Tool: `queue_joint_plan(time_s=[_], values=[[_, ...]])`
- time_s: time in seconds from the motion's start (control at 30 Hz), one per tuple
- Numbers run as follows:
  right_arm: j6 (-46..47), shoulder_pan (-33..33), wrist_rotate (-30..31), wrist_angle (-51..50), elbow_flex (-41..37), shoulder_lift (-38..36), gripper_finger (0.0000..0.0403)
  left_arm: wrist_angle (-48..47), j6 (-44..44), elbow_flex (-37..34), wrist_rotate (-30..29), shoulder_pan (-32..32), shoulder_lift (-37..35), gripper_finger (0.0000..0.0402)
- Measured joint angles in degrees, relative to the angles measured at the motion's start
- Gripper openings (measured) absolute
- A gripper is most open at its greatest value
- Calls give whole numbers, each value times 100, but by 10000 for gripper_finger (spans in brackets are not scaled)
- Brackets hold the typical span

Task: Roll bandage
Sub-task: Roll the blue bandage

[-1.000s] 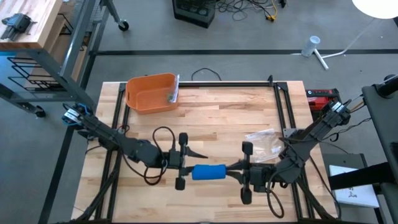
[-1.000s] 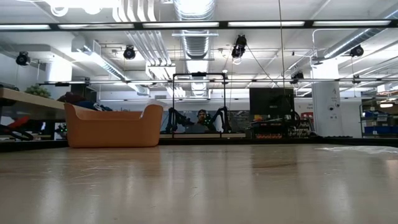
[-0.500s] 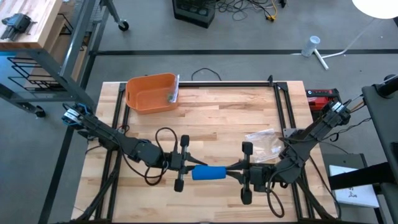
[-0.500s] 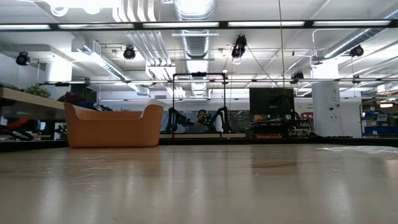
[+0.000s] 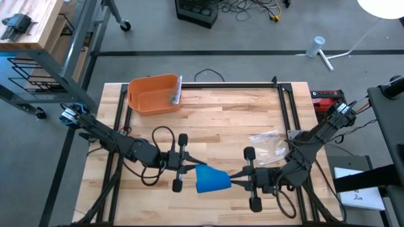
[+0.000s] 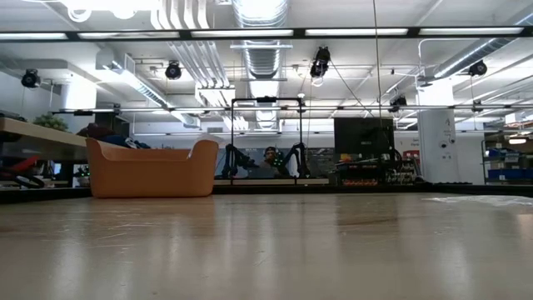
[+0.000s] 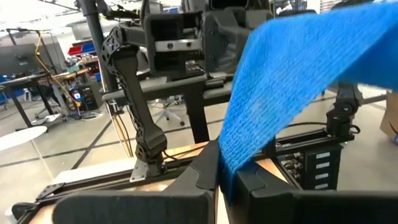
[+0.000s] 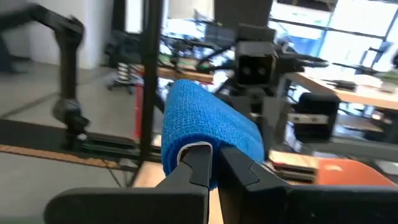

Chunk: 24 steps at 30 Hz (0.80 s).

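Stretching left-right between both grippers, the blue bandage [image 5: 211,180] fans wider toward the left gripper; left gripper [image 5: 192,168] pinches its edge

Both arms are stretched high over the table toward each other, meeting a bit short of the front edge, near the middle. Left arm comes in from the left edge, and its left gripper [image 5: 191,168] has its fingers pinched tight on the blue bandage [image 5: 211,180]. Right arm reaches in from the right edge, wrist level, and the right gripper [image 5: 235,181] is clamped on the other end, facing the left one.
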Motion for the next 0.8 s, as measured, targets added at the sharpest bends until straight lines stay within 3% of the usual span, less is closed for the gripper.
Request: queue_joint_plan(time_s=[0.13,0.37,0.8], values=[[-323,-2,11,98,2,0,3,-192,-114,0,0,2,0,0],[-1306,-48,679,326,2,0,3,-186,-221,-1,1,-111,39,0],[-2433,-236,774,379,4,160,3,-80,-367,-7,2,-351,67,0]])
